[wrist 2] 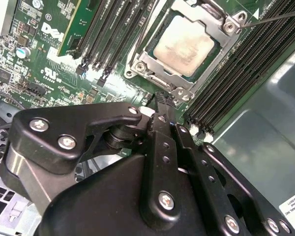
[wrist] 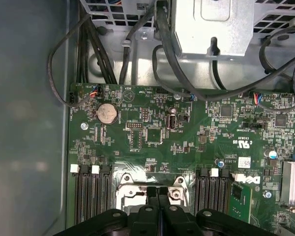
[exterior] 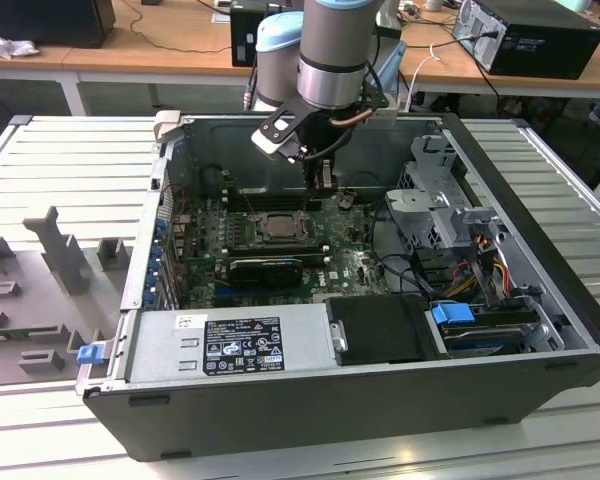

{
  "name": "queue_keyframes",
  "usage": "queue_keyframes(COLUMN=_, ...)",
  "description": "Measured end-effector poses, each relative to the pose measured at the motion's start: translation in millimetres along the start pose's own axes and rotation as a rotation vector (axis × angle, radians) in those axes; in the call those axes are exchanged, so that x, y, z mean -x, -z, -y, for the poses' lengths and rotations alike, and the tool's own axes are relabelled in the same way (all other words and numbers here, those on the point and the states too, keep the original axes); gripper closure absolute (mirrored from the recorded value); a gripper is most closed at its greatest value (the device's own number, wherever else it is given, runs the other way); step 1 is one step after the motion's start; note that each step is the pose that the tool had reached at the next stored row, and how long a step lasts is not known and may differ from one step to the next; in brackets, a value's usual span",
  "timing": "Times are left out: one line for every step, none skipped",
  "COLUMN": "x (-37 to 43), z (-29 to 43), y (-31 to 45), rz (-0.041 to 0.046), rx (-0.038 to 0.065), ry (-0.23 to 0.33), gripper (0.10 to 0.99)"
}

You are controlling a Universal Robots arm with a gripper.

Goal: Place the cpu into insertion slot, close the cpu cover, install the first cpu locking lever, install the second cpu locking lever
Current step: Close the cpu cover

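The cpu (wrist 2: 184, 43) lies in the insertion slot (exterior: 277, 226), its pale metal face up. The silvery cpu cover (wrist 2: 225, 39) lies down around the chip's edges. A thin wire lever (wrist 2: 273, 17) runs away from one corner of the socket. My gripper (exterior: 322, 183) hangs inside the open case, just behind the socket as the exterior view has it, and a little above the green motherboard (exterior: 355, 265). In both wrist views its black fingers (wrist: 152, 196) are pressed together with nothing between them, the tips (wrist 2: 160, 101) close to the socket's rim (wrist: 130, 189).
Long black RAM slots (wrist 2: 238, 69) flank the socket on both sides. A grey drive cage (exterior: 440, 195) with cables stands at the exterior view's right, and a power supply (exterior: 230, 345) and a black box (exterior: 380, 330) line the case's near side. A coin battery (wrist: 107, 113) sits on the board.
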State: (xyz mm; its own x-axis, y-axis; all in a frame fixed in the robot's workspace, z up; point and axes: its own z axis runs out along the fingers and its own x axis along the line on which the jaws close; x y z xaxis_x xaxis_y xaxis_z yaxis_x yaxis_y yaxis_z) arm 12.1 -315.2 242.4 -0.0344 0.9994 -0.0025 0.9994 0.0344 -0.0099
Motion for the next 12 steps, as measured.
queue_keyframes(x=0.0, z=0.6, y=0.0, rz=0.0, rx=0.0, ry=0.0, gripper=0.98)
queue_keyframes(x=0.0, z=1.4, y=0.0, rz=0.0, rx=0.0, ry=0.0, gripper=0.98)
queue_keyframes(x=-0.1, z=1.9, y=0.0, rz=0.0, rx=0.0, ry=0.0, gripper=0.98)
queue_keyframes(x=-0.1, z=2.9, y=0.0, rz=0.0, rx=0.0, ry=0.0, gripper=0.98)
queue_keyframes(x=-0.1, z=4.0, y=-0.1, rz=0.0, rx=0.0, ry=0.0, gripper=0.98)
queue_keyframes(x=-0.2, z=4.8, y=-0.1, rz=-0.0001, rx=0.0, ry=0.0, gripper=0.98)
queue_keyframes(x=-0.2, z=5.7, y=-0.1, rz=-0.0001, rx=0.0, ry=0.0, gripper=0.98)
queue_keyframes(x=-0.3, z=6.4, y=-0.3, rz=-0.0001, rx=0.0, ry=0.0, gripper=0.98)
queue_keyframes(x=-0.4, z=7.7, y=-1.2, rz=-0.0002, rx=0.0, ry=0.0, gripper=0.98)
queue_keyframes(x=-0.3, z=8.3, y=-2.2, rz=0.0, rx=0.0, ry=0.0, gripper=0.98)
queue_keyframes(x=-0.3, z=8.8, y=-3.5, rz=0.0001, rx=0.0, ry=0.0, gripper=0.98)
queue_keyframes(x=-0.4, z=9.7, y=-5.5, rz=0.0003, rx=0.0, ry=0.0, gripper=0.98)
